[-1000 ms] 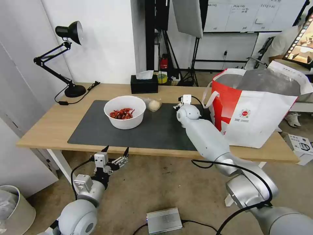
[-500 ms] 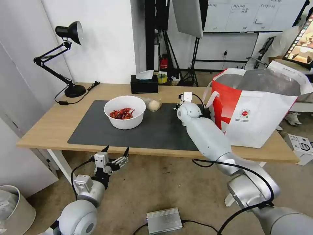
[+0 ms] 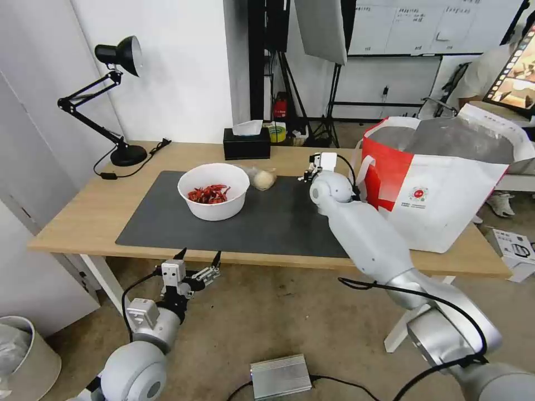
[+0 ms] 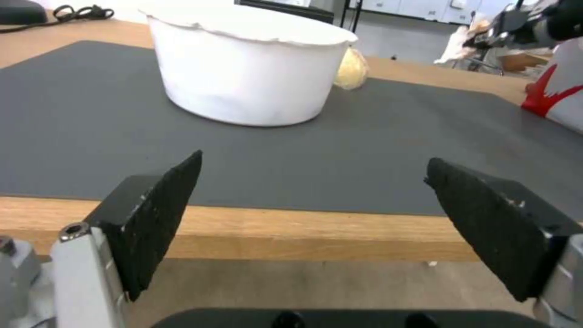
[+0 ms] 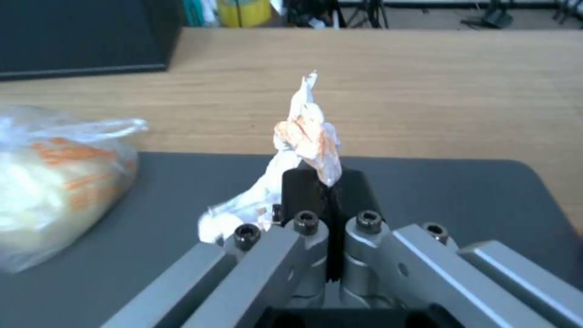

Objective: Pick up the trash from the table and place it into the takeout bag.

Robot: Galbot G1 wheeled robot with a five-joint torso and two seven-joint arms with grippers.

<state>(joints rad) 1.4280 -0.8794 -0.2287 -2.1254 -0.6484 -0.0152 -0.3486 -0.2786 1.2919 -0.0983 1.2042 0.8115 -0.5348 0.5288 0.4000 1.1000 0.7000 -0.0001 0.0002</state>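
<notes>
Fingers (image 5: 304, 187) of the right gripper (image 5: 328, 182) are pressed together on the tissue (image 5: 307, 132), a crumpled white wad with orange stains that stands up from between the pads. In the head view this gripper (image 3: 313, 167) is raised over the far right part of the mat (image 3: 267, 223), close beside the red side of the bag (image 3: 446, 189) and below its rim. The left gripper (image 3: 198, 260) hangs off the table's (image 3: 83, 217) near edge, its fingers (image 4: 158, 214) spread wide and holding nothing.

Step in hand, as judged: carrying the tissue to the bag. The pick looks complete; the drop is not yet done.

Remaining on the mat: the bowl (image 3: 213, 190) of chilli scraps, and the bagged bun (image 3: 263, 179) just behind it.

Next move calls for more height to clear the bag's rim and loop handle (image 3: 362, 161), then travel over the foil-lined opening before release. The wad is light and may cling to a pad.
</notes>
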